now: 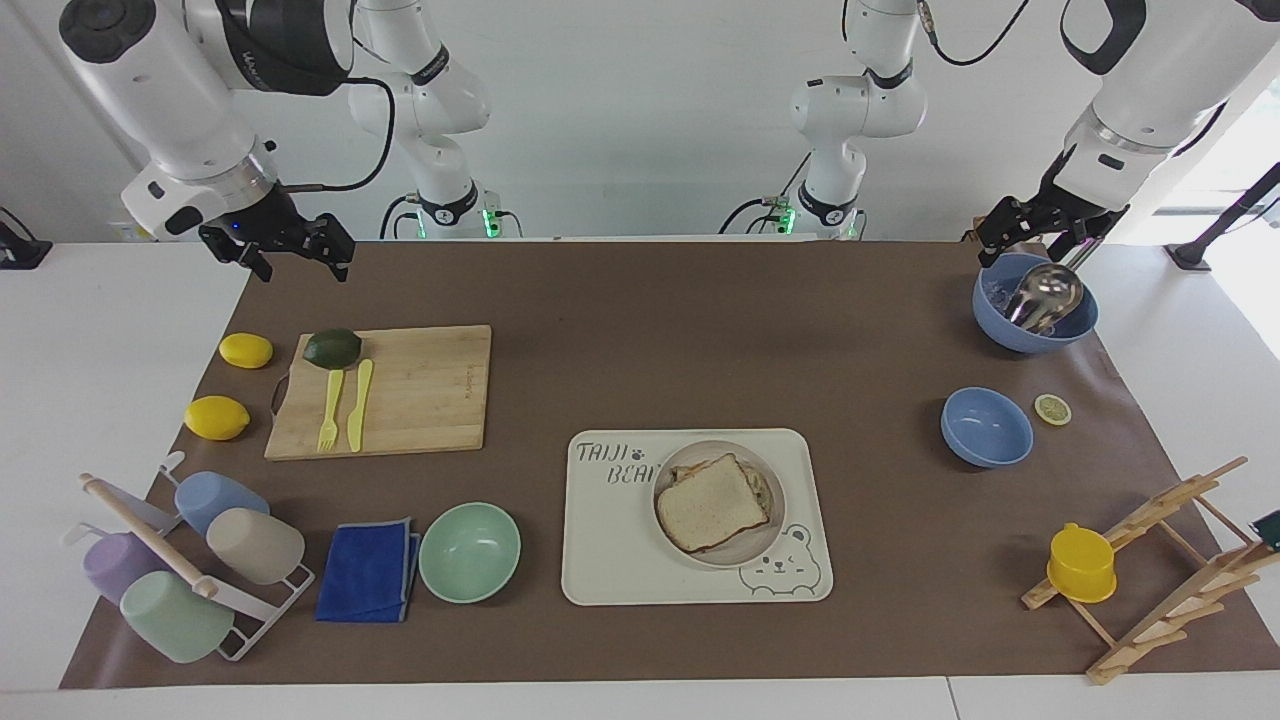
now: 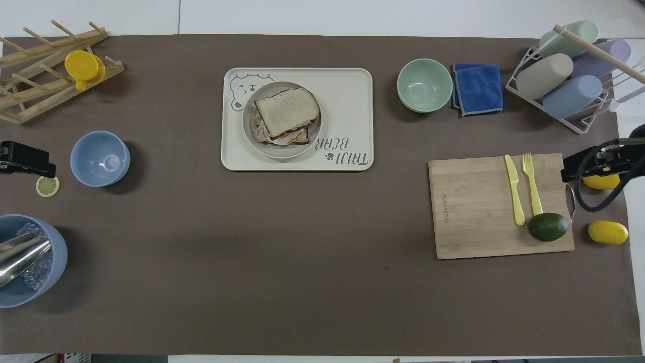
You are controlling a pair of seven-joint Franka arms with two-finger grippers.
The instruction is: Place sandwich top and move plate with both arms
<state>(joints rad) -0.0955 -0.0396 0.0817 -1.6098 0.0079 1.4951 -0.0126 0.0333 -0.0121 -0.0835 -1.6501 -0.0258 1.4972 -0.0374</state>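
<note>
Bread top [image 1: 712,502] sits on the sandwich on the plate [image 1: 762,543], so both claws hang clear, spread and empty: left claw [image 1: 1042,236], right claw [image 1: 290,247].

Sandwich top [image 1: 712,503] caps sandwich on beige plate [image 1: 672,467].
</note>
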